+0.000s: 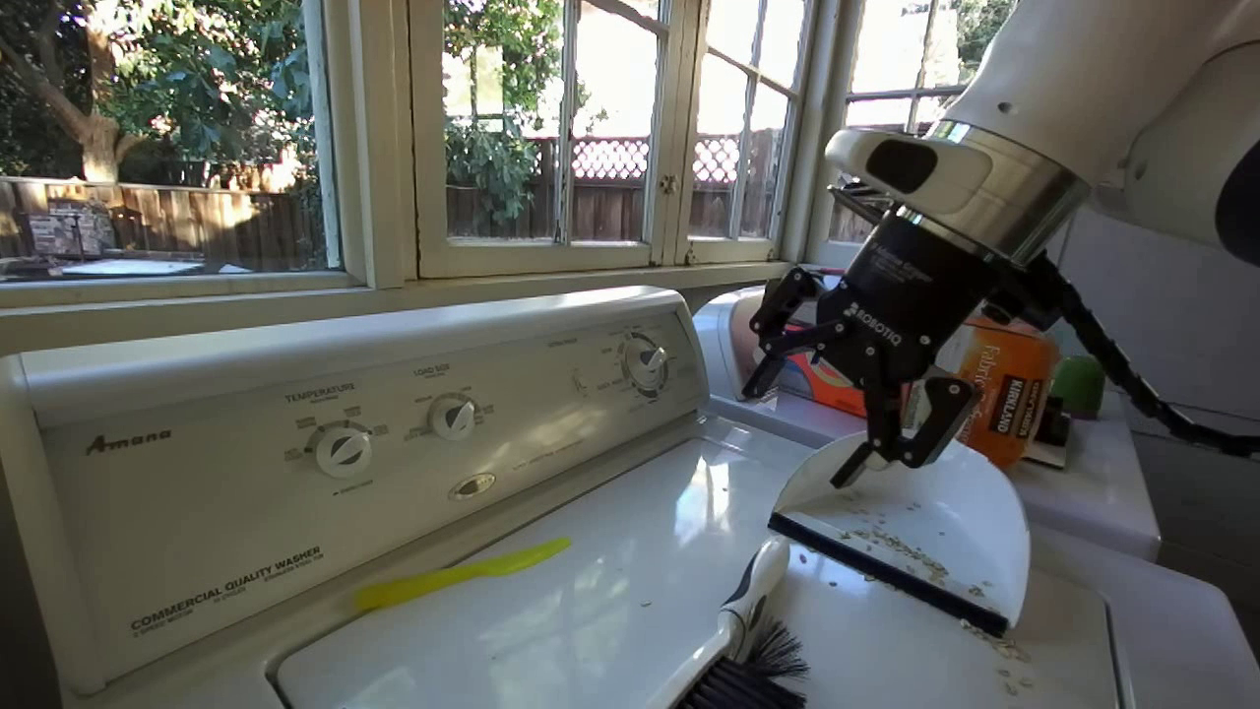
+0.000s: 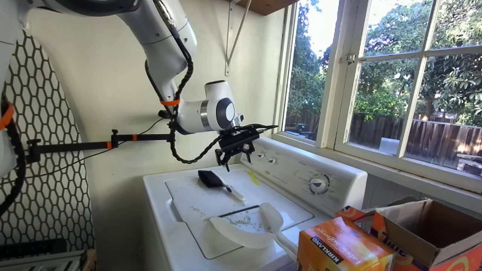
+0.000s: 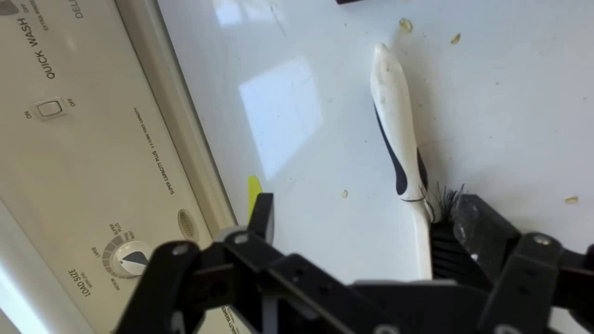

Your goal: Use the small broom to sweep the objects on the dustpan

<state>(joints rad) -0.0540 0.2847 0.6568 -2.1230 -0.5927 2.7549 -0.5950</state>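
Observation:
The small broom (image 1: 756, 589) lies on the white washer lid, black bristles (image 2: 209, 178) at one end and its pale handle (image 3: 394, 106) pointing toward the dustpan. The dustpan (image 1: 970, 512) rests on the lid with its black front strip facing the broom. Tan crumbs (image 1: 915, 559) lie inside the pan, and others (image 2: 196, 210) are scattered on the lid outside it. My gripper (image 3: 366, 215) is open above the lid, with nothing held between its fingers. In the wrist view its right finger (image 3: 485, 232) overlaps the bristles from above; the broom's lower end is hidden behind the gripper.
A yellow utensil (image 1: 463, 576) lies beside the washer's raised control panel (image 1: 532, 394). Beyond the dustpan stand an orange fabric softener box (image 2: 339, 244) and an opened cardboard box (image 2: 425, 229). Windows line the wall behind the panel.

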